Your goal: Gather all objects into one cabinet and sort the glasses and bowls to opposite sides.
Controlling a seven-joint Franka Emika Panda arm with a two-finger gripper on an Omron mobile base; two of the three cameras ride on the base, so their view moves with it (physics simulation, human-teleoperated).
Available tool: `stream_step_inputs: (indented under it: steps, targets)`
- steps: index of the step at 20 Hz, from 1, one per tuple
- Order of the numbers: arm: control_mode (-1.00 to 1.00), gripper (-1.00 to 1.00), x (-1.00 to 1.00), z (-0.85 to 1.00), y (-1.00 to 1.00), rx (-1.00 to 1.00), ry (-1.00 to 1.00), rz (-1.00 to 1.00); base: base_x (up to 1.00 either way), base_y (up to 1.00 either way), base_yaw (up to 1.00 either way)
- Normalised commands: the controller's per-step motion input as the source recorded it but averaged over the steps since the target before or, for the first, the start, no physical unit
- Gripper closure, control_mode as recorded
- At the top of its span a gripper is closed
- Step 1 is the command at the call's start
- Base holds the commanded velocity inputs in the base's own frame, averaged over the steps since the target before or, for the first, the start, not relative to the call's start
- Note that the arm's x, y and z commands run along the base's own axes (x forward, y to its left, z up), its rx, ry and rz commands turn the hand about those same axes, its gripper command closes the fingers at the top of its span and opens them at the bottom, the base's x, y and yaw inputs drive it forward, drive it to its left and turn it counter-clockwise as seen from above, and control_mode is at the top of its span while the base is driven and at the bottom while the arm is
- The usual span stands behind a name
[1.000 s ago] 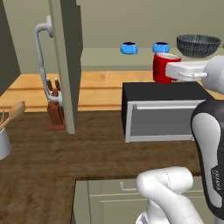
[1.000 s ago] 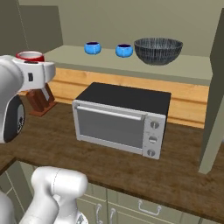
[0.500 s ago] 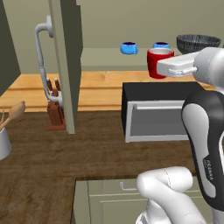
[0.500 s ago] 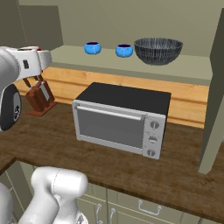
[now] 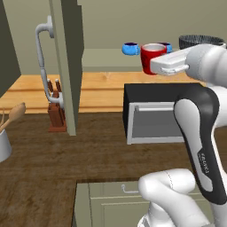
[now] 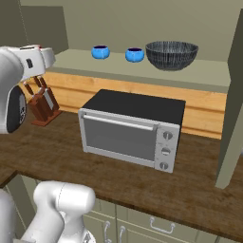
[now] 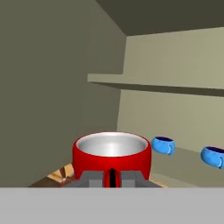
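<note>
My gripper (image 5: 154, 66) is shut on the handle of the red mug (image 5: 151, 56), holding it upright in the air just in front of the cabinet shelf (image 5: 103, 59). In the hand view the red mug (image 7: 111, 158) sits right above my gripper (image 7: 111, 177). Two small blue cups (image 6: 100, 51) (image 6: 135, 55) stand on the shelf, with the big dark ribbed bowl (image 6: 172, 54) to their right. In the left base view the mug covers part of one blue cup (image 5: 167, 45); the other blue cup (image 5: 130, 48) is just left of it. The cabinet door (image 5: 67, 66) stands open.
A silver toaster oven (image 6: 133, 130) with a black top stands on the wooden counter (image 6: 61, 147) below the shelf. A knife block (image 5: 56, 113) is beside the door's curved white handle (image 5: 43, 57). A utensil pot (image 5: 4, 142) sits at the far left.
The arm has carried the red mug left and a little up, closer to the shelf and the blue cups. The grip has stayed shut.
</note>
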Motion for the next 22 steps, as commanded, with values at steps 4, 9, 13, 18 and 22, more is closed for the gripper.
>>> stream_step_inputs:
  steps: [4,9,13,18,22]
  targets:
    - [-1.0,1.0,0.44,0.02,0.0,-0.01,0.0,0.03,0.0,0.0,0.0]
    - [-1.0,1.0,0.38,-0.09,0.06,0.0,0.0,0.01,0.0,0.0,0.0]
    - [-1.0,1.0,0.46,-0.06,0.07,0.0,0.0,0.0,0.0,0.0,0.0]
    - [-1.0,1.0,0.3,-0.16,0.17,0.0,0.0,0.0,0.0,0.0,0.0]
    - [-1.0,1.0,0.34,-0.14,0.16,0.0,0.0,0.0,0.0,0.0,0.0]
